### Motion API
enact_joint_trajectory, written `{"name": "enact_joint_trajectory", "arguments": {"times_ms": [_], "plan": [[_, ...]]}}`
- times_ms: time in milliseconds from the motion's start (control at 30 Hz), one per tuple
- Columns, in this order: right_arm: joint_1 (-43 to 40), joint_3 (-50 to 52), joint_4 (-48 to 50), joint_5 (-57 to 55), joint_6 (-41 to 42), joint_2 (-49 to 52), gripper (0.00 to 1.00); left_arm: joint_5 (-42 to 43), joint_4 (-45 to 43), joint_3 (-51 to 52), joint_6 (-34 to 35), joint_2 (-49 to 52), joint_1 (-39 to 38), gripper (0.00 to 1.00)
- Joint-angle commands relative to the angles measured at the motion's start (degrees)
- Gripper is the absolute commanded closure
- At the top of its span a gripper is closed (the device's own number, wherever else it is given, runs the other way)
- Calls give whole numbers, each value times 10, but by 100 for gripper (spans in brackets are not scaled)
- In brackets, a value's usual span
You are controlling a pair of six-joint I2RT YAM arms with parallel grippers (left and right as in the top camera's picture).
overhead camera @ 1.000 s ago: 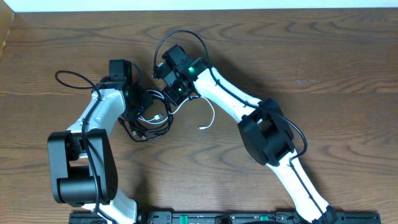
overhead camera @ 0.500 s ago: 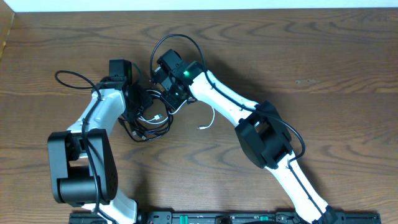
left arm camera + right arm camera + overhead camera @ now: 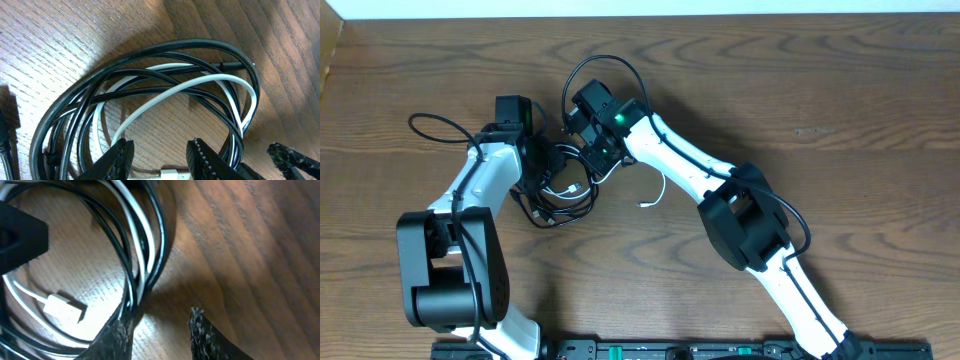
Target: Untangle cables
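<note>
The cables [image 3: 562, 195] lie in one messy coil on the table [image 3: 840, 90], between the two arms. The white cable [image 3: 200, 82] runs in among the loops of the black cable [image 3: 165, 50], so they stay stuck together. The left gripper [image 3: 160, 155] is open over a white plug [image 3: 172, 174]. The right gripper [image 3: 157, 332] is open too, at the coil's edge. I think each one is there to pull one cable away.

We've got the cable bundle [image 3: 563, 197] lying on the desk [image 3: 840, 100], left of the middle, right between our two tools. Left tool [image 3: 160, 148] sits over its left part, right tool [image 3: 159, 320] at its back-right rim. One loose end [image 3: 655, 193] trails off to the right, and a plug [image 3: 63, 307] lies inside the loops.
</note>
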State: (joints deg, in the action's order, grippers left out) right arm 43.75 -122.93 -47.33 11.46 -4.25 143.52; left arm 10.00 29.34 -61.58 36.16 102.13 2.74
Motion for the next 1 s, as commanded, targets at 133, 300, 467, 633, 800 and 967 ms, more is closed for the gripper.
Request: {"name": "enact_joint_trajectory", "arguments": {"times_ms": [133, 300, 467, 633, 800, 967], "plan": [[12, 1, -1, -19, -5, -17, 67, -1, 0, 2, -5, 9, 1, 61], [18, 1, 2, -21, -6, -17, 67, -2, 0, 2, -5, 9, 1, 61], [16, 0, 4, -3, -6, -17, 67, -1, 0, 2, -5, 9, 1, 61], [16, 0, 1, 11, -6, -17, 67, -2, 0, 2, -5, 9, 1, 61], [16, 0, 2, 11, -6, -17, 67, -2, -1, 2, -5, 9, 1, 61], [16, 0, 2, 11, -5, -17, 67, -2, -1, 2, -5, 9, 1, 61]]}}
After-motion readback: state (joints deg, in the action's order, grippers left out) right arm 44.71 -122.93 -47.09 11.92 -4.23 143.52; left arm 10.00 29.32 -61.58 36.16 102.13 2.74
